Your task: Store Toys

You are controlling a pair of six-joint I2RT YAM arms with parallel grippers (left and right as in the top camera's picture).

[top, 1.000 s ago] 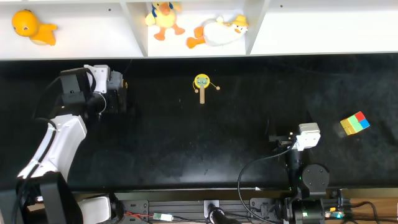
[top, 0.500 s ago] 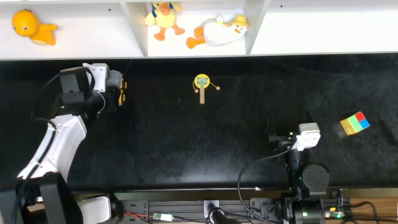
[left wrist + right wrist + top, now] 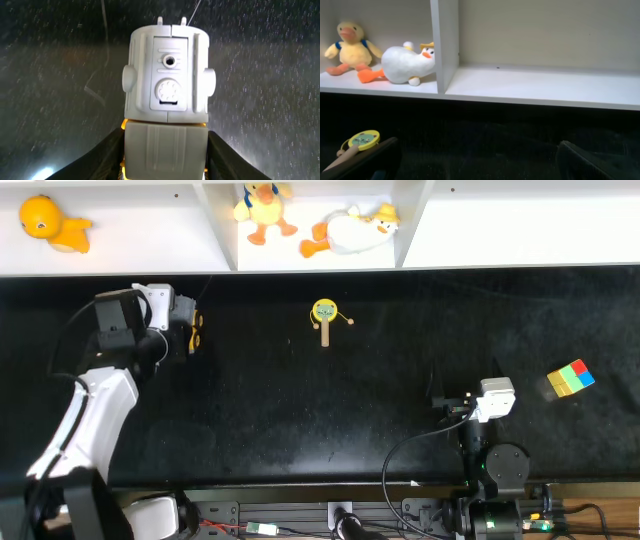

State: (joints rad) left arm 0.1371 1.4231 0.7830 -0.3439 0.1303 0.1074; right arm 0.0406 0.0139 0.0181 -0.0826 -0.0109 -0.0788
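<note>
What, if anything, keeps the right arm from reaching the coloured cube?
Probably nothing; yes. The coloured cube lies alone on bare mat near the right pincer, which is open and empty.

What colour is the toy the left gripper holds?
The toy is pale grey-white; left wrist view.

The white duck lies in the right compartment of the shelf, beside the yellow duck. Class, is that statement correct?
Not quite. The white duck lies in the middle compartment, not the right one. It is beside the yellow duck, as stated. The top view shows this.
</note>
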